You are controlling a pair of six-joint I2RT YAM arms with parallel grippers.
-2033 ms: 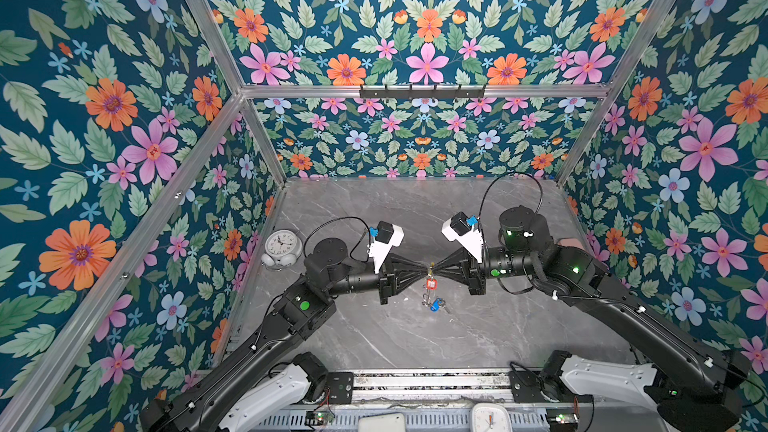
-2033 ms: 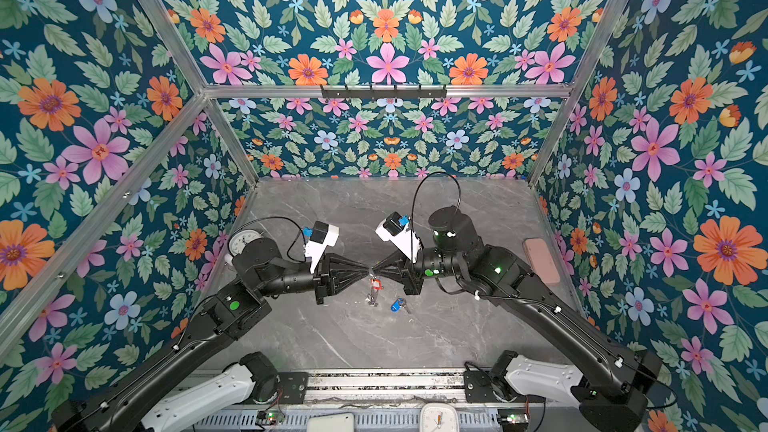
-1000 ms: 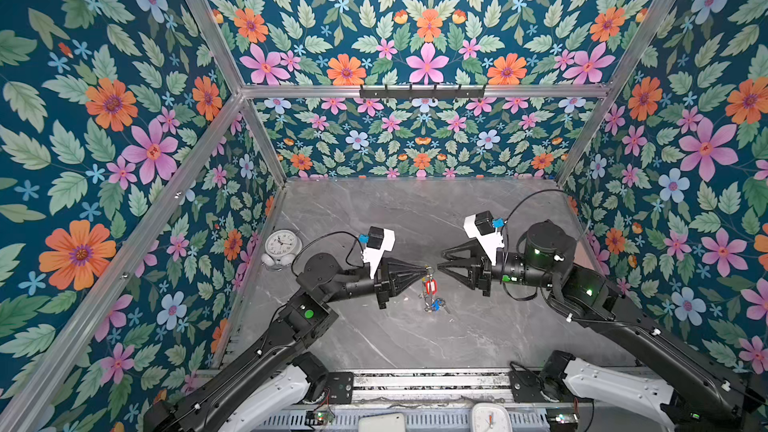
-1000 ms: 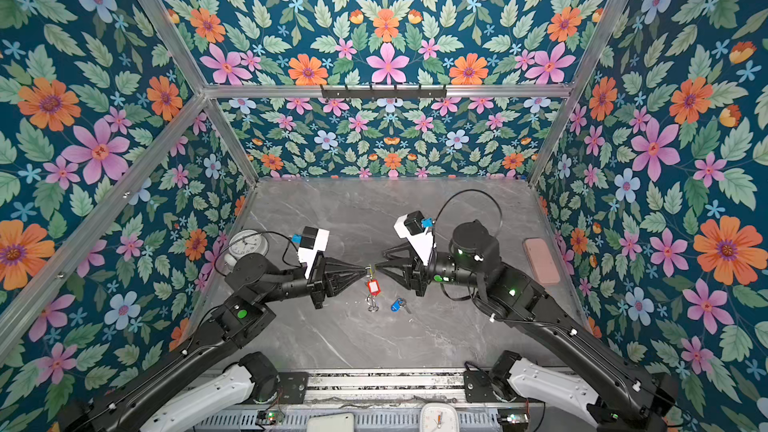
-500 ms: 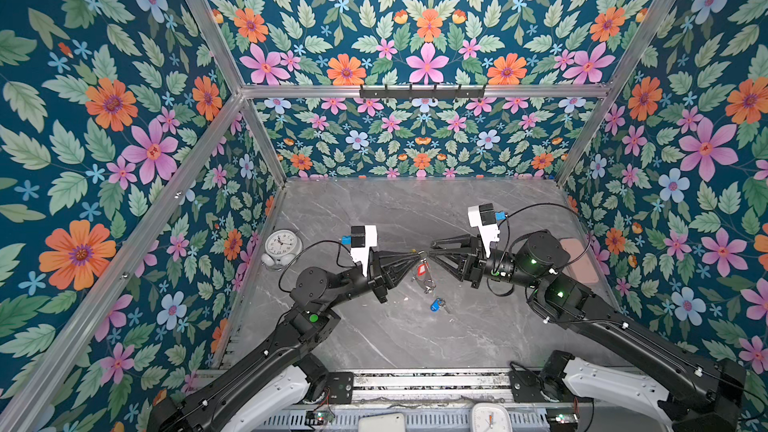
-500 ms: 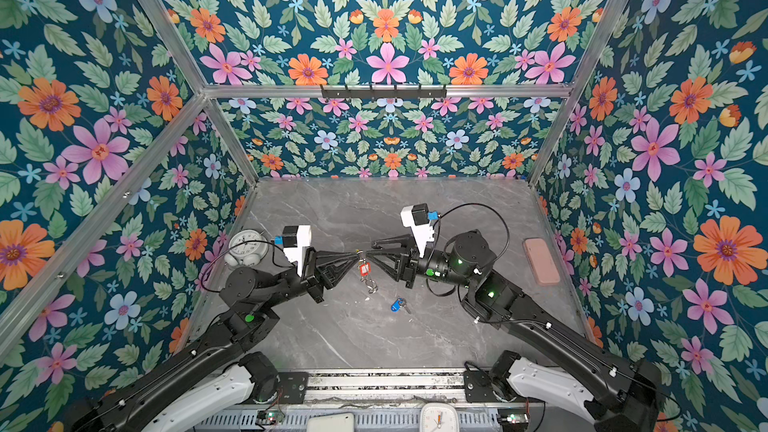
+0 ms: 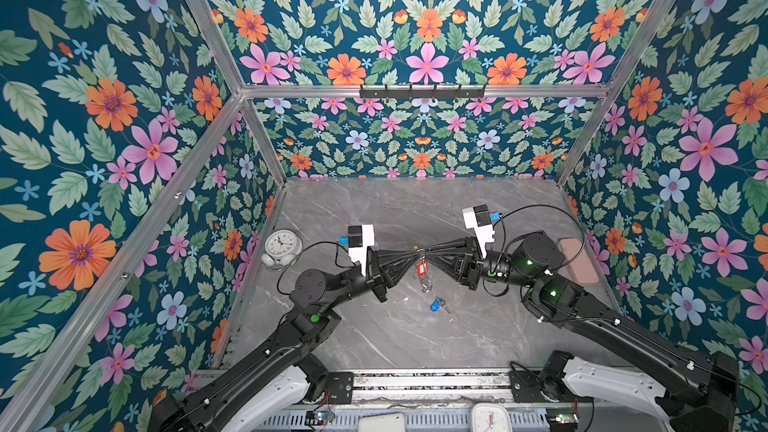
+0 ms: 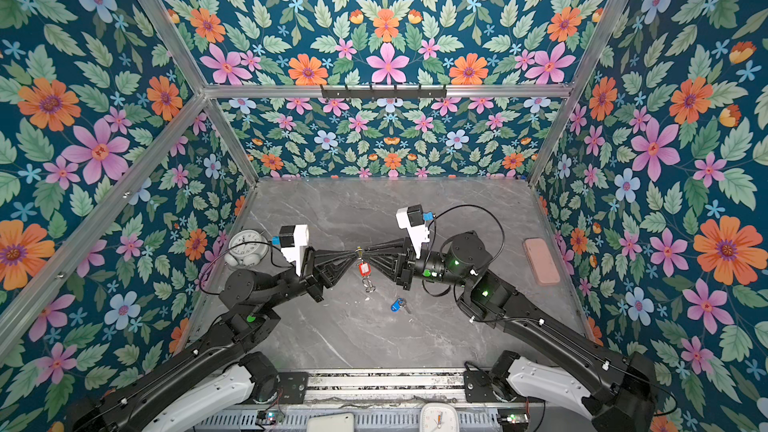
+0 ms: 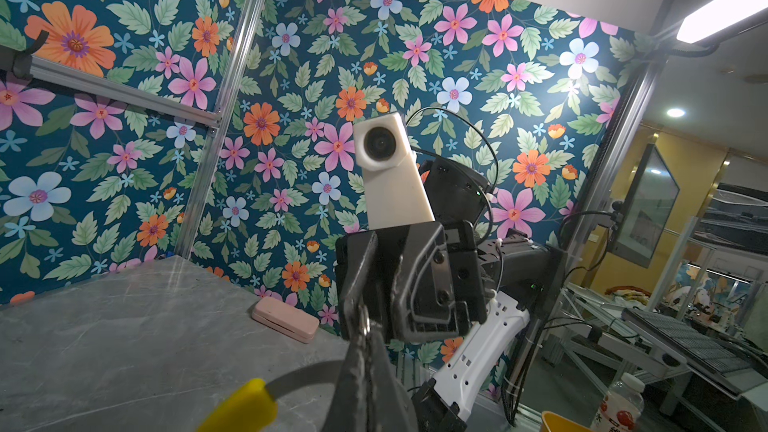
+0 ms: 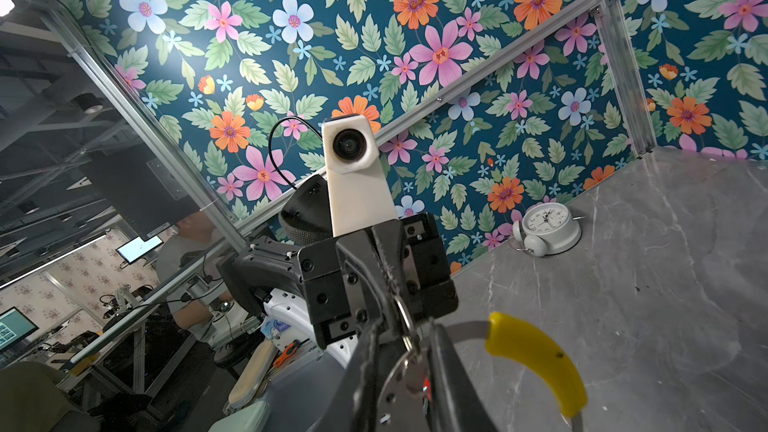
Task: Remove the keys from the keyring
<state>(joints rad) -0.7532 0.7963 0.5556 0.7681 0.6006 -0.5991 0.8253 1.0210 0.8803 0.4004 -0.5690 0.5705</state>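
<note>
**One key off, one to go**

My left pincer [image 7: 409, 258] is shut tight on the keyring [image 9: 303, 376], the grey hoop with the yellow sleeve [image 9: 245, 405]. It holds the hoop in the air above the middle of the table [image 7: 395, 338]. My right pincer [image 7: 434, 254] meets it almost tip to tip. Its jaws stand narrow with a small silver ring [image 10: 405, 371] between them. From the wrist view I cannot tell whether they truly pinch that ring or only bracket it.

The blue-tagged key [image 7: 435, 305] lies loose on the table, a little toward the front edge from where my pincers meet. It is clear of the hoop, so I count it as done. The red-tagged key [image 7: 420, 268] hangs just below the two tips and looks to be on the hoop yet. Working it off is what remains, so I judge the task about half done.

There is plenty of room. The table under and around my pincers is bare apart from the blue-tagged key. The clock [image 7: 281, 246] sits by the left edge and the pink case [image 7: 575, 261] by the right edge, both well apart from the work. I can draw my pincers apart sideways or toward the back edge freely. If I lower them, I should keep off the loose key.
</note>
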